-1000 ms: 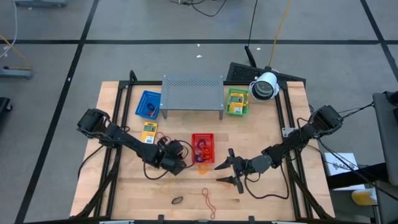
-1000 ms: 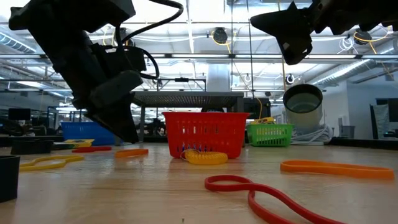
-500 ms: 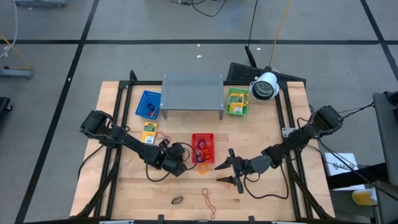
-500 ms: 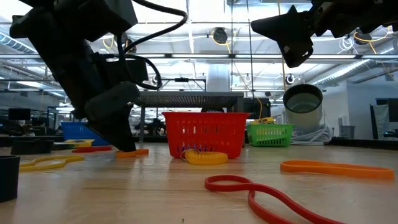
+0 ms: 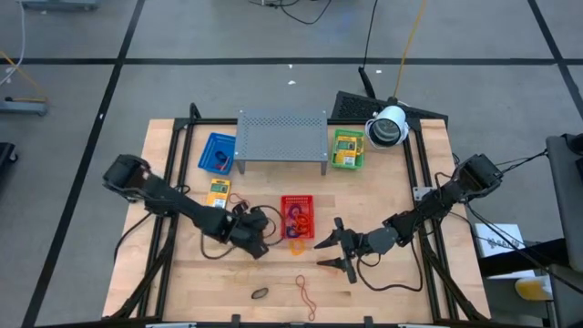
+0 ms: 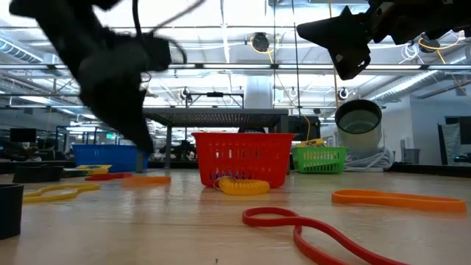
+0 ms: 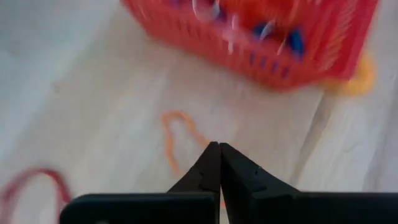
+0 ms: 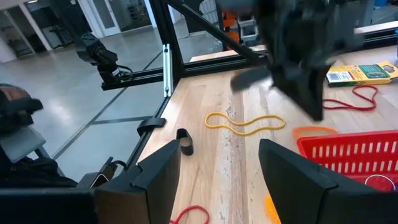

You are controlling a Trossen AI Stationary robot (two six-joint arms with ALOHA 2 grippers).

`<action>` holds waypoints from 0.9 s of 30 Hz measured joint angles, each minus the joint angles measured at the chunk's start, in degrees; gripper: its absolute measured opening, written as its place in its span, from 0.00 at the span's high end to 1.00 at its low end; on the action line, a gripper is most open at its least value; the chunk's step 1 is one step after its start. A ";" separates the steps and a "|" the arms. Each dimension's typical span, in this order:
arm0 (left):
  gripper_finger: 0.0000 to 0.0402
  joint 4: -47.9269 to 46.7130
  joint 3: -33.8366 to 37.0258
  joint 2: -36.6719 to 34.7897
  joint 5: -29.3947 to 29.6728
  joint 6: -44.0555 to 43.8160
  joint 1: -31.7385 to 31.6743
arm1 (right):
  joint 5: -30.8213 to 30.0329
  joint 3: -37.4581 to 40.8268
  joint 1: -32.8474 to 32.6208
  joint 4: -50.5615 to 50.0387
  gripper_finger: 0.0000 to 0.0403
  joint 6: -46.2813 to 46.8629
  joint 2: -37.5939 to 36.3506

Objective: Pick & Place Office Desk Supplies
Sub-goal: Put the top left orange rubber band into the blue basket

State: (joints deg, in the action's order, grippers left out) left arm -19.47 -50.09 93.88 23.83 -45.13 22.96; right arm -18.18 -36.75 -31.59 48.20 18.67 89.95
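Observation:
My left gripper is shut, just left of the red mesh basket in the high view. In the low view its tips hang above an orange rubber band that lies flat on the table. In the left wrist view this orange band runs under the fingertips. My right gripper stands open and level, right of the basket, with nothing between its fingers. A yellow band lies against the basket's front. A yellow-and-green packet lies flat behind my left arm.
A red band and a second orange band lie near the front edge, and a yellow band lies at the left. At the back stand the grey rack, a blue basket and a green basket. A small dark loop lies near the front edge.
My left gripper has shut its fingers down at the orange band and then risen from the tabletop. The band still lies on the table, shifted slightly. My right arm has kept still.

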 joint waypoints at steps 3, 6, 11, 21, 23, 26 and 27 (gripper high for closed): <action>0.99 -1.54 0.00 -5.07 1.89 2.09 -0.18 | 0.01 0.00 0.00 0.30 0.49 -0.03 0.00; 0.99 -1.93 0.00 -10.32 4.34 4.23 0.12 | -0.01 0.00 0.00 0.36 0.49 -0.27 0.00; 0.99 -1.65 -0.07 -15.82 5.69 5.41 0.45 | 0.02 0.00 0.00 0.34 0.49 -0.27 0.00; 0.97 -1.88 -0.07 -12.60 13.03 2.86 8.15 | 0.21 0.00 0.00 0.12 0.49 0.16 0.00; 0.98 -1.82 -0.11 -11.18 18.01 0.20 11.54 | 0.21 0.00 0.00 -0.09 0.49 0.16 0.00; 0.98 -2.60 -0.11 -8.75 25.83 -5.52 17.02 | 0.23 0.00 0.00 -0.18 0.49 0.47 0.00; 0.97 -2.53 -0.11 -7.72 28.45 -7.97 18.72 | 0.23 0.00 0.00 -0.34 0.49 0.60 0.00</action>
State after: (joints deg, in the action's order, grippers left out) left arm -22.01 -50.19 86.16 52.28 -53.10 41.68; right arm -17.96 -36.75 -31.59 47.85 19.27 89.95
